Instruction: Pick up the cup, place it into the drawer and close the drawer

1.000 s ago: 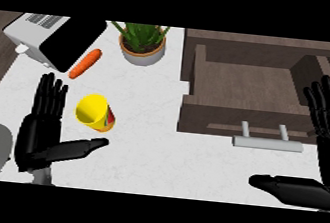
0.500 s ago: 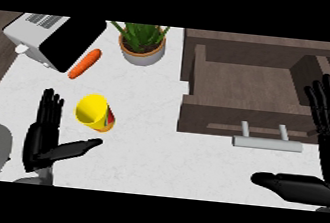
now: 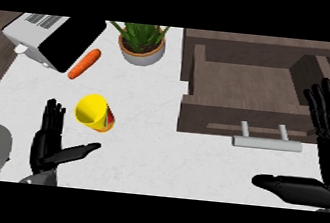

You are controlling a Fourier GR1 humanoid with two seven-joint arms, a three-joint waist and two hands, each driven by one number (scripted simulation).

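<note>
Lowered a little since before, the left hand (image 3: 49, 145) is held open beside the yellow cup (image 3: 93, 112) (not touching); the right hand (image 3: 326, 149) is open by the drawer (image 3: 248, 91).

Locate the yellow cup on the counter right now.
In the head view, the yellow cup lies on the white counter at left, just above the open left robot hand, below the carrot and left of the open drawer.

Both hands are glossy black with segmented fingers and a thick thumb: the left hand (image 3: 48, 145) is slimmer-looking, the right hand (image 3: 326, 149) bulkier.
</note>
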